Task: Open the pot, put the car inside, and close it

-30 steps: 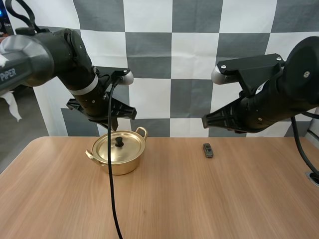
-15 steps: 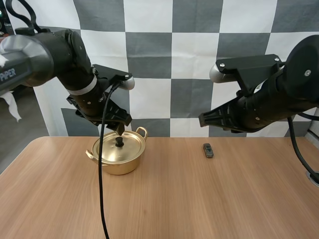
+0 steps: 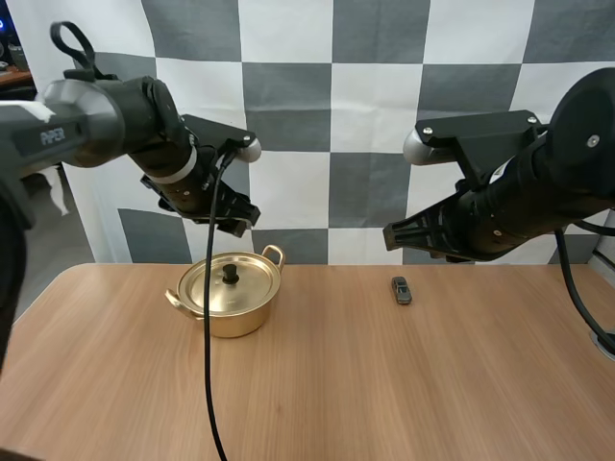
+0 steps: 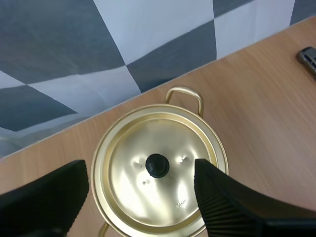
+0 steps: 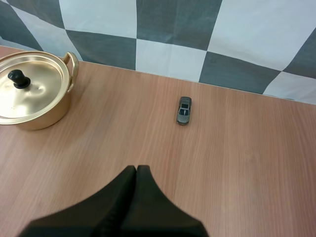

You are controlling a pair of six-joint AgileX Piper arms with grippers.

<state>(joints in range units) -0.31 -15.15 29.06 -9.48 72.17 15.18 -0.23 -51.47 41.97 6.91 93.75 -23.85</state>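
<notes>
The gold pot (image 3: 229,305) sits on the wooden table (image 3: 384,384), over on my left side. Its lid (image 3: 229,285) is on and lies flat, so the pot is shut. A little black knob (image 3: 231,275) sticks up from the middle of the lid. The pot has two loop handles, one at the back and one at the front. The small grey car (image 3: 401,289) sits on the bare table, well apart from the pot and off to its right. It is not in the pot. My left gripper (image 4: 140,168) hangs in the air above the pot and does not touch it. Its two black fingers (image 4: 227,202) stand wide apart with nothing between them. In the left wrist view the knob is right under the gap, with one finger on each side of it. My right gripper (image 5: 136,172) is up in the air over the bare table on the right side. Its fingers are pressed together like one dark wedge, and they hold nothing. In the right wrist view the car lies on the table out ahead of the tips, and the pot is far off to the side.
</notes>
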